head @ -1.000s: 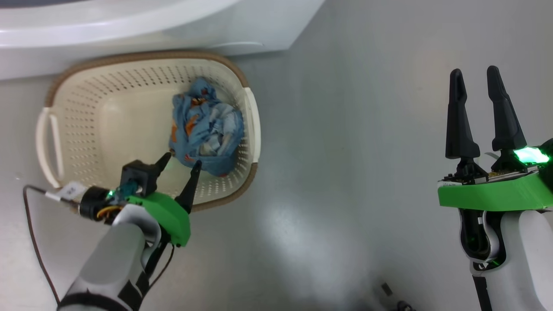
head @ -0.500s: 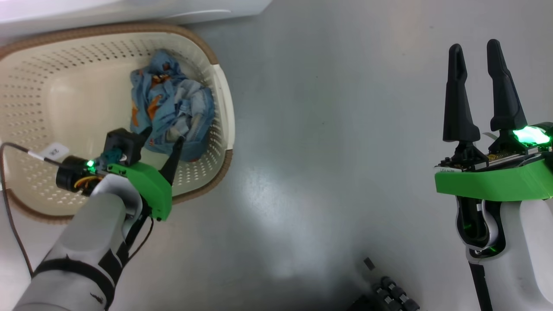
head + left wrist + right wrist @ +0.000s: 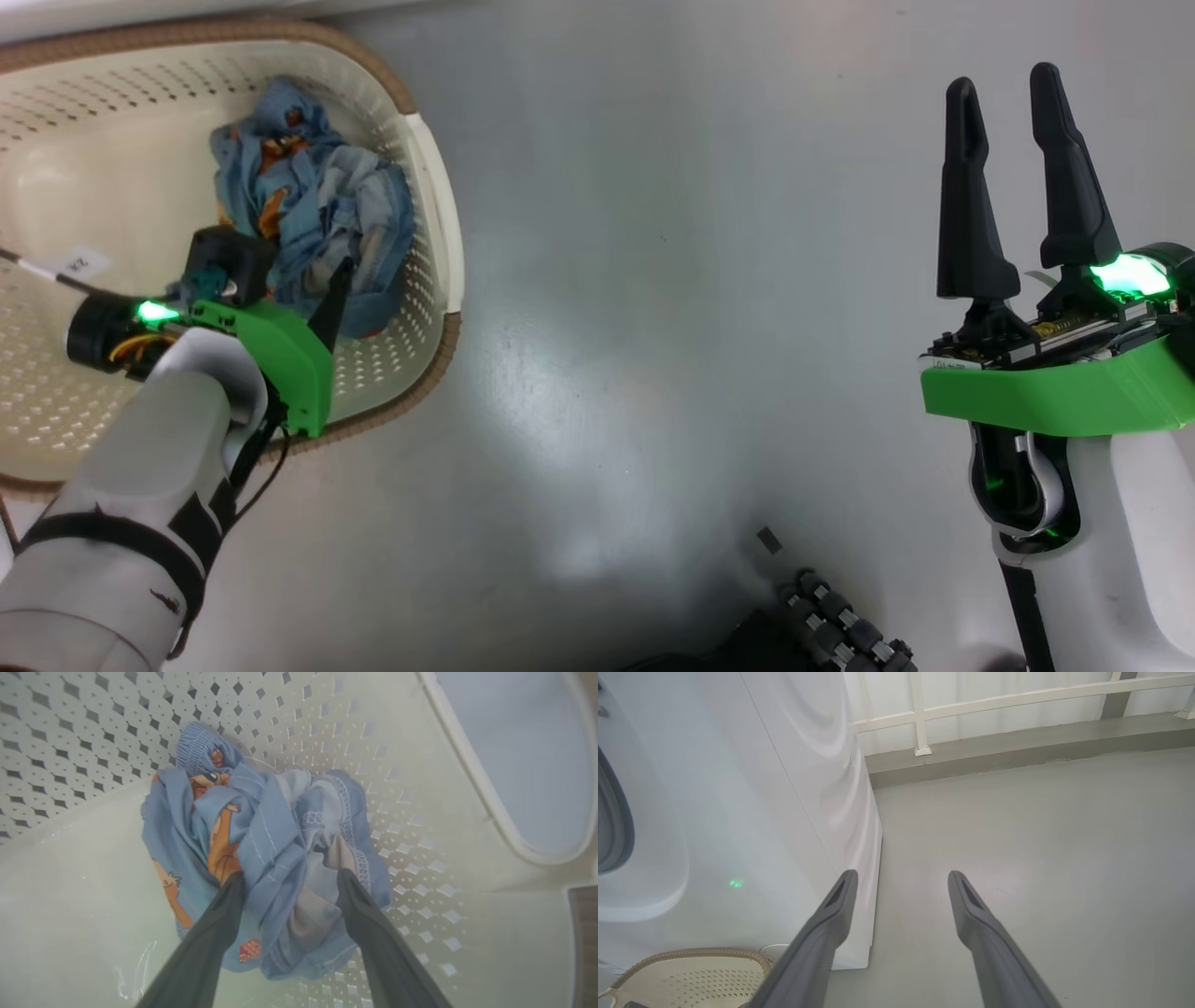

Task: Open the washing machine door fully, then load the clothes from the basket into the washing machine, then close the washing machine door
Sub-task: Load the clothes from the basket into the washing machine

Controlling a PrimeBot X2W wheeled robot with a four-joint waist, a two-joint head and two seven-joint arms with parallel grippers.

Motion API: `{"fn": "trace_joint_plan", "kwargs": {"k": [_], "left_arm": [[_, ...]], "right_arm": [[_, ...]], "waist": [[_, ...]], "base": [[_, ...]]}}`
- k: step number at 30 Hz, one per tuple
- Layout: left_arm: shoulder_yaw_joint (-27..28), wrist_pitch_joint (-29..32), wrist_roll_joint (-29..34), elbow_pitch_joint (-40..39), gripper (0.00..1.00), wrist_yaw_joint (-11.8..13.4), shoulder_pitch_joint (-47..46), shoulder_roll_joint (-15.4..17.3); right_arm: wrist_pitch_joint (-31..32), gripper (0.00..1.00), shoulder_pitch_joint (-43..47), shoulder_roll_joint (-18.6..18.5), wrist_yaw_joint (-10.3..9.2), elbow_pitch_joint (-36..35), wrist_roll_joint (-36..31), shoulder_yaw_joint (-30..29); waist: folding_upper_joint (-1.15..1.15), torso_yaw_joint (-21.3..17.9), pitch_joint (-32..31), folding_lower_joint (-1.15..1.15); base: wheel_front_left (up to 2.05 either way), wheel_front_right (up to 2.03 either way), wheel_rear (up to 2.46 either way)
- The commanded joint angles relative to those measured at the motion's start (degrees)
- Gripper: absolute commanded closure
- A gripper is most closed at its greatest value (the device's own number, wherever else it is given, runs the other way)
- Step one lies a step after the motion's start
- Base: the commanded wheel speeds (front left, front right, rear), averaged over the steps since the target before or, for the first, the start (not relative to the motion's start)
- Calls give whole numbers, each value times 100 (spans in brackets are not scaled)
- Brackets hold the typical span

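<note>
**Left gripper over the clothes in the basket, right gripper idle above bare floor**

In the head view, the left arm reaches up from the lower left. Its pale forearm angles forward over the near rim of the basket (image 3: pixel 431 187), and the wrist tips downward into it. The left gripper (image 3: pixel 299 271) points at the clothes (image 3: pixel 308 201), a crumpled bundle of light blue fabric with orange prints lying against the basket's right-hand wall.

The left wrist view shows this gripper (image 3: pixel 289 875) with its jaws spread wide. One dark finger stands on each side of a fold in the clothes (image 3: pixel 261 826), with both tips over the bundle's middle. Nothing is pinched between them, and I cannot tell whether the tips press into the fabric. The perforated cream wall of the basket (image 3: pixel 420 812) curves round behind the bundle.

The right arm stands upright at the lower right of the head view, well apart from the basket. The right gripper (image 3: pixel 1002 79) has both fingers pointing up the picture, jaws parted and empty, above the grey floor (image 3: pixel 653 280).

In the right wrist view, that gripper (image 3: pixel 902 875) looks past the white side and front of the washing machine (image 3: pixel 784 788). The basket (image 3: pixel 691 970) sits on the floor (image 3: pixel 1041 835) just beside the machine's front, and a white railing (image 3: pixel 994 700) runs along the far wall.
</note>
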Motion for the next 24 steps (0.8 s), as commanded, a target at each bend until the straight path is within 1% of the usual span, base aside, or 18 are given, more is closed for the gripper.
{"fn": "trace_joint_plan", "kwargs": {"k": [1, 8, 9, 10, 11, 12, 17, 24], "left_arm": [[5, 27, -82, 11, 0, 4, -31, 147], [-278, 120, -324, 88, 0, 4, -167, 189], [-317, 128, -361, 102, 22, 4, -181, 193], [-356, 133, -396, 118, 51, 4, -192, 199], [-389, 142, -433, 137, 71, 4, -201, 203], [-419, 154, -475, 151, 100, 4, -204, 204], [-516, 169, -728, 170, 100, 4, -224, 206], [-526, -34, -1112, 163, 100, 4, -160, 97]], "right_arm": [[-43, 0, 104, -8, 25, -166, 75, 142], [-43, 0, 85, -7, 25, -196, 76, 186], [-43, 0, 84, -7, 25, -200, 77, 195], [-43, 0, 83, -7, 25, -203, 77, 205], [-43, 0, 83, -7, 25, -204, 75, 215], [-43, 0, 84, -7, 25, -204, 70, 225], [-43, 0, 103, -7, 25, -212, 35, 244], [-43, 0, 131, -7, 25, -173, 9, 159]], "waist": [[0, -52, 79, 0], [0, -98, 159, 0], [0, -107, 161, 0], [0, -116, 161, 0], [0, -124, 157, 0], [0, -131, 150, 0], [0, -145, 101, 0], [0, -14, -137, 0]], "base": [[0, 0, 0], [0, 0, 0], [0, 0, 0], [0, 0, 0], [0, 0, 0], [0, 0, 0], [0, 0, 0], [0, 0, 0]]}}
